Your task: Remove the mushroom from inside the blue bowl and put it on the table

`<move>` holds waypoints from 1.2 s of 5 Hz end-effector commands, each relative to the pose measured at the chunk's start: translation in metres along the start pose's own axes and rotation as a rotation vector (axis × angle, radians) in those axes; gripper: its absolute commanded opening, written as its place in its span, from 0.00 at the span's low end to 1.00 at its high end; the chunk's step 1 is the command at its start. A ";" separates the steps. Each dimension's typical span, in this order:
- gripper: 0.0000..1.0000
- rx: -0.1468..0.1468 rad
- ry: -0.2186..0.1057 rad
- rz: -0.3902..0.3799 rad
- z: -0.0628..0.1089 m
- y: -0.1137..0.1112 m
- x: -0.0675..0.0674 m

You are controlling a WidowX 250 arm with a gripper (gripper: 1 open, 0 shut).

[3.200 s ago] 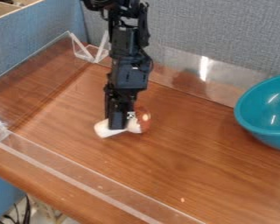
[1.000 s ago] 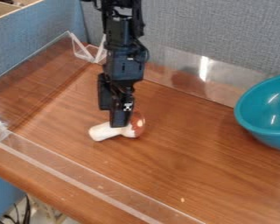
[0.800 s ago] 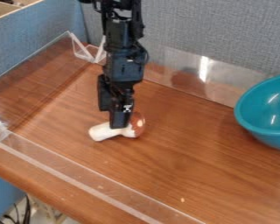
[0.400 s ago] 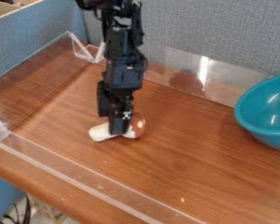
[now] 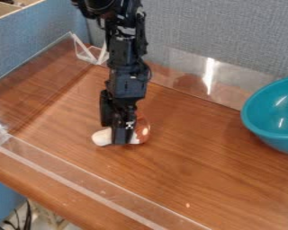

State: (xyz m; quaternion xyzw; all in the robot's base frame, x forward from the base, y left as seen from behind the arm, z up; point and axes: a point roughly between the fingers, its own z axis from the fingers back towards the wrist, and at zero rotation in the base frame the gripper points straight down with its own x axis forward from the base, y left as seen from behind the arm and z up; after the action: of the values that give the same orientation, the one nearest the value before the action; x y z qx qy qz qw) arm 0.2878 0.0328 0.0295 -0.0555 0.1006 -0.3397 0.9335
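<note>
Mushroom [image 5: 123, 136] lies on its side on our surface [image 5: 207, 171], between the fingers of our lowered pincer [image 5: 119, 128], stem pointing left, far from the blue bowl [image 5: 276, 115].

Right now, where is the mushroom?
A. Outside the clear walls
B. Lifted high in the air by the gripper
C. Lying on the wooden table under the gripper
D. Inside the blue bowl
C: the mushroom lies on the table at the tips of the gripper, far from the blue bowl at the right edge.
</note>
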 end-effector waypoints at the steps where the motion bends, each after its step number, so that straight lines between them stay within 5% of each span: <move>1: 0.00 0.029 -0.030 -0.008 0.010 0.000 0.000; 6: 0.00 0.027 -0.078 0.132 0.038 -0.009 -0.011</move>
State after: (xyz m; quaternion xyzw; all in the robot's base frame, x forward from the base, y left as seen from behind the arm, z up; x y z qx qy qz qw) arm 0.2792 0.0298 0.0483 -0.0635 0.0981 -0.2796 0.9530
